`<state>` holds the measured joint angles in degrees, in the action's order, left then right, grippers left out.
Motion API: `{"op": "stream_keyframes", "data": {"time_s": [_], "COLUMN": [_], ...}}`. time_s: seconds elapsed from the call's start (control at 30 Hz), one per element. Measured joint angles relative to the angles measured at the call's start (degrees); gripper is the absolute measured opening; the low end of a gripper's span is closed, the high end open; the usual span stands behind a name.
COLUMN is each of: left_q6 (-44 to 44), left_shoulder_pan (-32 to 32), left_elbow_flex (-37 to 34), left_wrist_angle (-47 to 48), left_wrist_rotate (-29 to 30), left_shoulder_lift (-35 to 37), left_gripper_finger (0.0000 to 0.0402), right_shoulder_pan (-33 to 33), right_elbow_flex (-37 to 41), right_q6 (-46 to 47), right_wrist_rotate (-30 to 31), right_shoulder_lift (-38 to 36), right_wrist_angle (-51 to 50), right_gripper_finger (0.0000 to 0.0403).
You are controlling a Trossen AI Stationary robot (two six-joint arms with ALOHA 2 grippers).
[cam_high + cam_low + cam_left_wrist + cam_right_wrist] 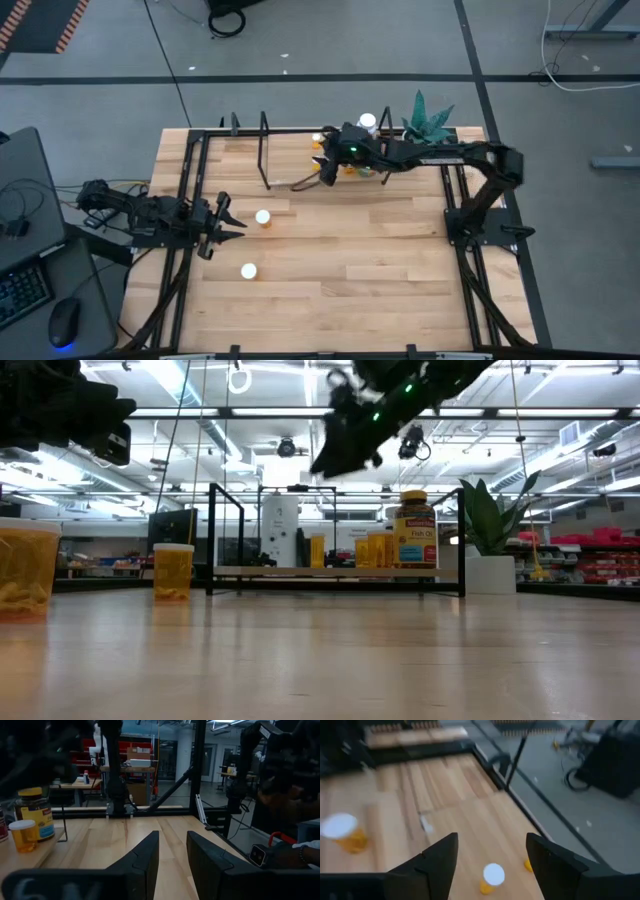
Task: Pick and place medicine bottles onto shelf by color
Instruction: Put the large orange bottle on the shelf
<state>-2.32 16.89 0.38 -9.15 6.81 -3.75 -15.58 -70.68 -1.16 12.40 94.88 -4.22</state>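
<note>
The shelf (300, 571) stands along the table's far edge. On it are a white bottle (280, 528), several small orange bottles (372, 550) and an amber bottle with a yellow lid (415, 530). Two orange bottles (263, 217) (248, 270) stand upright on the tabletop near my left gripper (228, 225), which is partly open and waits at the table's left. My right gripper (322, 165) hangs open above the shelf. In the right wrist view an orange white-capped bottle (493, 876) stands below the gap between its fingers (491, 840), apart from them.
A potted green plant (430, 120) stands at the shelf's right end. Black wire loops (265, 150) rise from the shelf. A black metal frame (185, 190) runs around the table. A keyboard and mouse (62, 322) lie off the table's left. The near half of the table holds only the two bottles.
</note>
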Motion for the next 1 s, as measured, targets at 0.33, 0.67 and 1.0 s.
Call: {"op": "stream_keyframes", "data": {"time_s": [0.33, 0.67, 1.0], "left_q6": [0.01, -0.01, 0.01], "left_shoulder_pan": [0.0, 0.01, -0.01], "left_elbow_flex": [0.01, 0.0, 0.02], "left_wrist_angle": [0.0, 0.0, 0.0], "left_wrist_rotate": [0.0, 0.0, 0.0], "left_shoulder_lift": [0.0, 0.0, 0.0], "left_gripper_finger": [0.0107, 0.0107, 0.0107], "right_shoulder_pan": [4.36, 12.02, 12.23], "right_elbow_flex": [20.97, 42.76, 62.92], "right_q6": [0.55, 2.92, 7.52], "right_wrist_rotate": [-6.67, -6.54, -10.71], "right_shoulder_lift": [-21.92, -40.85, -51.38], "right_wrist_angle": [15.18, 37.32, 63.54], "right_gripper_finger": [0.0222, 0.0195, 0.0159]}}
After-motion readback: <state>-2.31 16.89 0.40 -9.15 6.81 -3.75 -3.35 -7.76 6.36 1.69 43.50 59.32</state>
